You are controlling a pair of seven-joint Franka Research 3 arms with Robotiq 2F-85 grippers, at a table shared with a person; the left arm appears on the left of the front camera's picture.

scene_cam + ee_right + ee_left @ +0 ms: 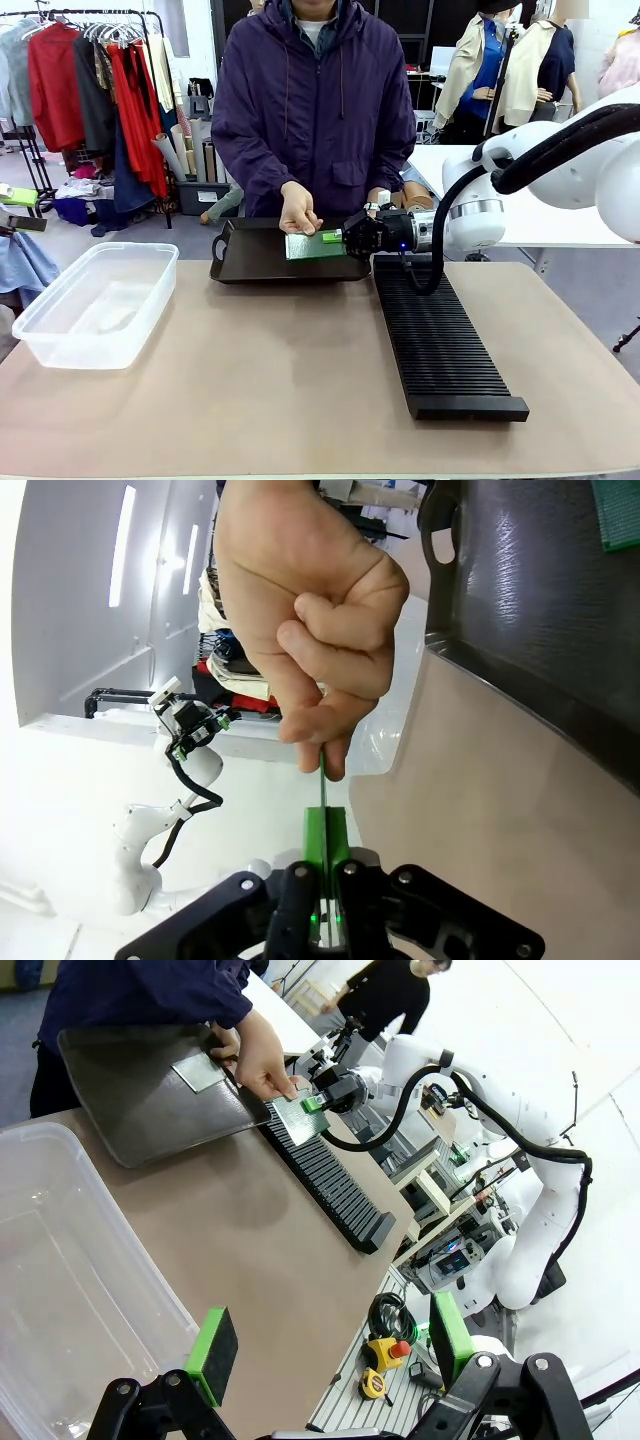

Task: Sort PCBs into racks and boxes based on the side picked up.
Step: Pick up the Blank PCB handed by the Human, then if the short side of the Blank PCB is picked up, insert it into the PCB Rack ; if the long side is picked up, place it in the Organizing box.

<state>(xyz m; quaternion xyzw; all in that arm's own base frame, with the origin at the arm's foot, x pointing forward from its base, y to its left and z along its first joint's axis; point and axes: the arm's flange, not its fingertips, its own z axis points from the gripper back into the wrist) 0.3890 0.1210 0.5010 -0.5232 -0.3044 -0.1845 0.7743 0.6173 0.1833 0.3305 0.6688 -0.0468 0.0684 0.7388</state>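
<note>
A person's hand (298,212) holds a green PCB (310,246) over the black tray (250,265). My right gripper (335,237) is shut on the board's right edge, so hand and gripper both hold it. In the right wrist view the PCB (323,780) shows edge-on between the green pads, with the hand's (310,620) fingers pinching its far end. Another PCB (200,1072) lies flat on the tray (130,1100). The long black slotted rack (440,340) lies just right of the tray. The clear box (95,300) sits at the left, empty. My left gripper (330,1350) hangs open near the box (60,1260).
The person stands at the far side behind the tray. Brown table surface lies bare between the box and the rack. A clothes rail stands far left in the background, and a white table is behind the right arm.
</note>
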